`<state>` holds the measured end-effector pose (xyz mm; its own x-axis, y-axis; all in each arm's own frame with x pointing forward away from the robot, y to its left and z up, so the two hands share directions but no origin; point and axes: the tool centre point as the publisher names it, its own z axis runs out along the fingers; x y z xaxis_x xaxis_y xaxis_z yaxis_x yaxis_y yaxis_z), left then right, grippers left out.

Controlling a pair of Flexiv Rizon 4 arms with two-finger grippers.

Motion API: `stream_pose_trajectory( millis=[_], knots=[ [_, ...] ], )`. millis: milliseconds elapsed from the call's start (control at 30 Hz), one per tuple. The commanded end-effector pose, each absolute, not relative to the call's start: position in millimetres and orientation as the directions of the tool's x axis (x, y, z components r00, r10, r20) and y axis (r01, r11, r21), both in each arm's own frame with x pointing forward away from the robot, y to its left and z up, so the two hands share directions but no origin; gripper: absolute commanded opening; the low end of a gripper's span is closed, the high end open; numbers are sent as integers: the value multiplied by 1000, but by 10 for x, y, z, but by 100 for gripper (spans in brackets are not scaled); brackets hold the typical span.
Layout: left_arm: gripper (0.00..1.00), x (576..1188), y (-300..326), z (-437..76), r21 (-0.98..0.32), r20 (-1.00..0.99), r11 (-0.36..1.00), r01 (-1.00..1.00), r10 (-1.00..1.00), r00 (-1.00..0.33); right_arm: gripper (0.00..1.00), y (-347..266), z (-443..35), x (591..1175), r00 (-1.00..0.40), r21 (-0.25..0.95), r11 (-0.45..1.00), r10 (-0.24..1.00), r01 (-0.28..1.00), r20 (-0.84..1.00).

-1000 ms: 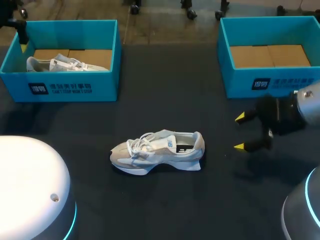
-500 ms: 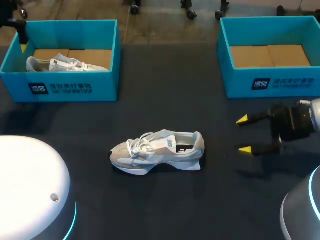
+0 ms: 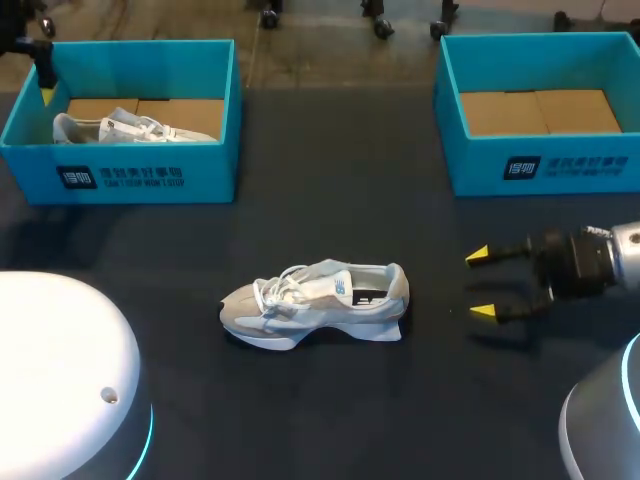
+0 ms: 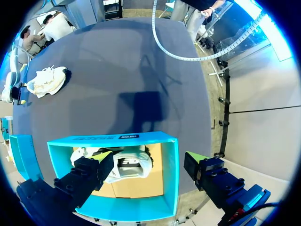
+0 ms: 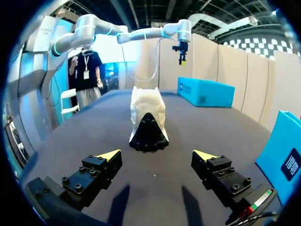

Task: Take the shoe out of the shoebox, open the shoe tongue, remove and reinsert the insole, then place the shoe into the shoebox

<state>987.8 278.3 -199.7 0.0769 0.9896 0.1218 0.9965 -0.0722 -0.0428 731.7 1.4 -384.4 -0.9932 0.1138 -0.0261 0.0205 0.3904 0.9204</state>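
Observation:
A pale grey and white sneaker (image 3: 315, 300) stands on its sole in the middle of the dark table, toe to the left. My right gripper (image 3: 478, 283) hovers open a short way to the right of its heel, fingers pointing at it. From the right wrist, the sneaker (image 5: 148, 117) is straight ahead of the open gripper (image 5: 157, 155), heel and black sole facing it, nothing between the fingers. My left gripper (image 4: 148, 157) hangs open high above the left blue shoebox (image 4: 113, 138), which holds a second white sneaker (image 4: 124, 165).
The left shoebox (image 3: 130, 175) stands at the back left with the second sneaker (image 3: 130, 128) in it. A second blue shoebox (image 3: 540, 160), with only a cardboard floor, stands at the back right. Bare dark table surrounds the middle sneaker.
My right gripper has come down closer to the table. The sneaker and the left arm have not moved.

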Motion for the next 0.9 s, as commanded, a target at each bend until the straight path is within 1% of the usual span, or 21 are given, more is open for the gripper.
stream_pose_trajectory(
  millis=[33,333,367,433,767,900],
  knots=[
    [100,9878,2785,-1997,-42,123,-73,996,989,77,100,128,-3896,7372,-995,925,379,100,17,-22],
    [100,9878,2785,-1997,-42,123,-73,996,989,77,100,367,-3967,7412,-997,940,340,67,-8,-33],
    [100,9878,2785,-1997,-42,123,-73,996,989,77,100,394,-3974,7411,-998,944,330,52,-5,-24],
    [100,9878,2785,-1997,-42,123,-73,996,989,77,100,403,-3971,7402,-998,929,365,51,58,43],
    [100,9878,2785,-1997,-42,123,-73,996,989,77,100,403,-3971,7402,-998,929,365,51,58,43],
    [100,9878,2785,-1997,-42,123,-73,996,989,77,100,615,-3995,7451,-997,924,374,46,80,68]
  ],
)
